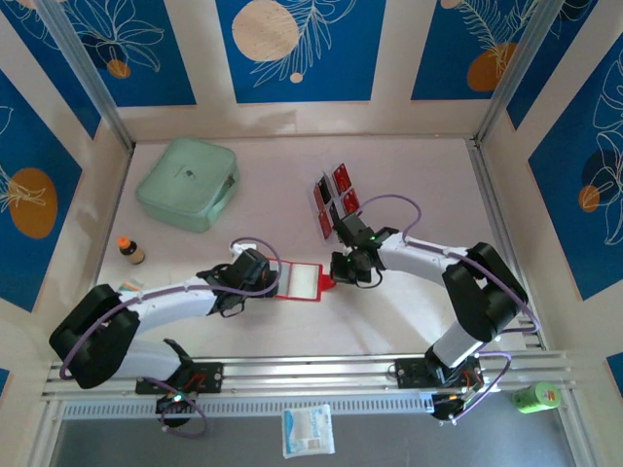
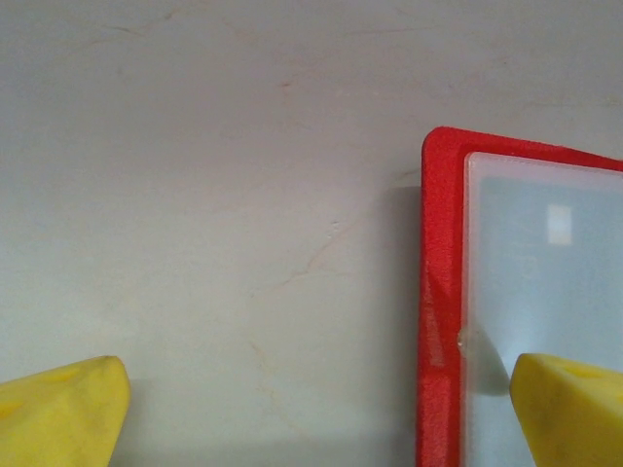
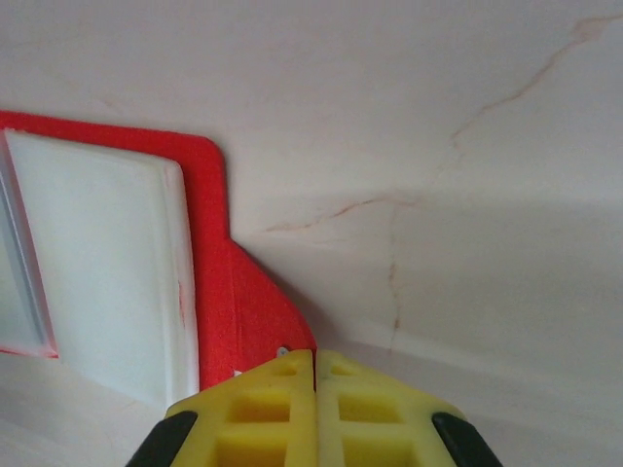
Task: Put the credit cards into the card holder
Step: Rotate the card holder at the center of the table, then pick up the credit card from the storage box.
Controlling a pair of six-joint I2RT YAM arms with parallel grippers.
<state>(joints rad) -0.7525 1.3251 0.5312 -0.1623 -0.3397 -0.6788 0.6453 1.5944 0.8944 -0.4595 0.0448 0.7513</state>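
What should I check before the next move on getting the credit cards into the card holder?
1. Is the card holder lying open, pale pockets up: ok.
2. Is the right gripper pinning it, jaws shut on its red corner flap: ok.
3. Is the left gripper ready, jaws open, straddling one edge of the holder: ok.
4. Is one of the credit cards in hand: not ok, they stand behind the holder, none gripped.
5. Is a pocket free for a card: ok.
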